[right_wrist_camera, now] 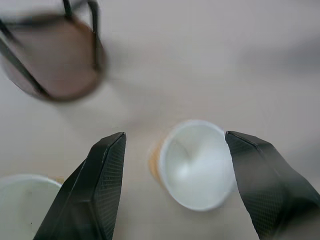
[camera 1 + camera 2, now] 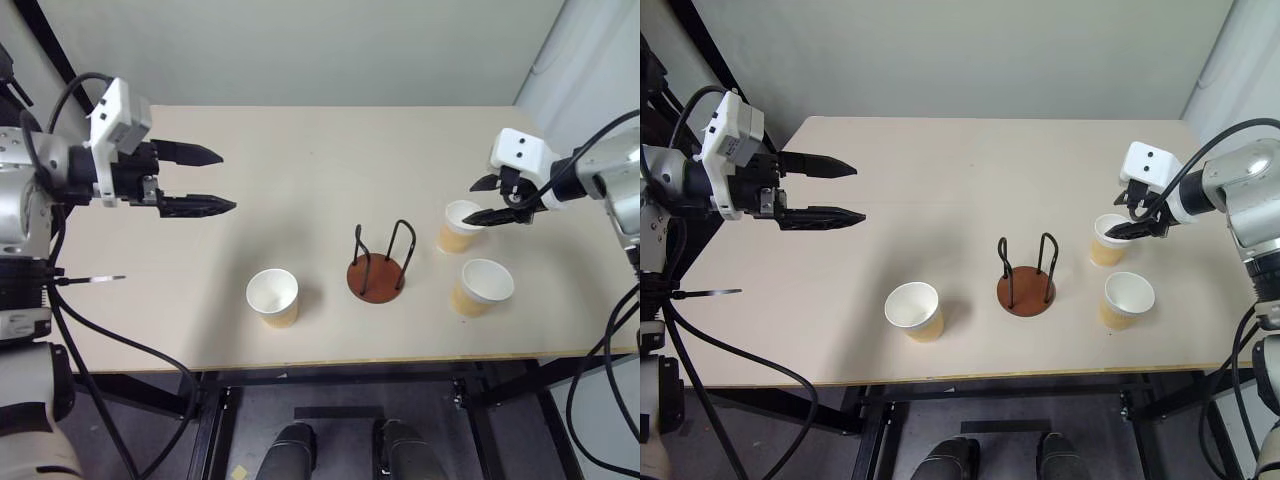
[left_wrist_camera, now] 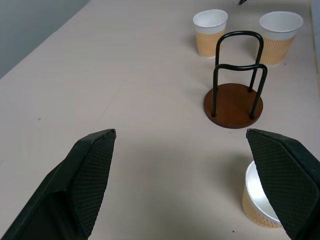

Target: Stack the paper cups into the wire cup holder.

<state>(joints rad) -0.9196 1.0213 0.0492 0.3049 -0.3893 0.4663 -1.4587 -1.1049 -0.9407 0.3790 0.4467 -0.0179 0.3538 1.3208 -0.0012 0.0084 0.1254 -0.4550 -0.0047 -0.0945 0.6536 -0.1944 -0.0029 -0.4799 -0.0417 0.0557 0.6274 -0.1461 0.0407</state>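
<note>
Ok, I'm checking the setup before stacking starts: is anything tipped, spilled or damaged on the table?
Nothing stands out. All three paper cups stand upright, mouths up and apart: one to the left of the wire cup holder, two to its right. The holder stands upright and holds no cup. The right gripper hovers open by the farther right cup.

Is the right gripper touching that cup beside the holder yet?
Apart. In the right wrist view the open right gripper straddles the paper cup, with table showing between the left finger and the rim.
</note>
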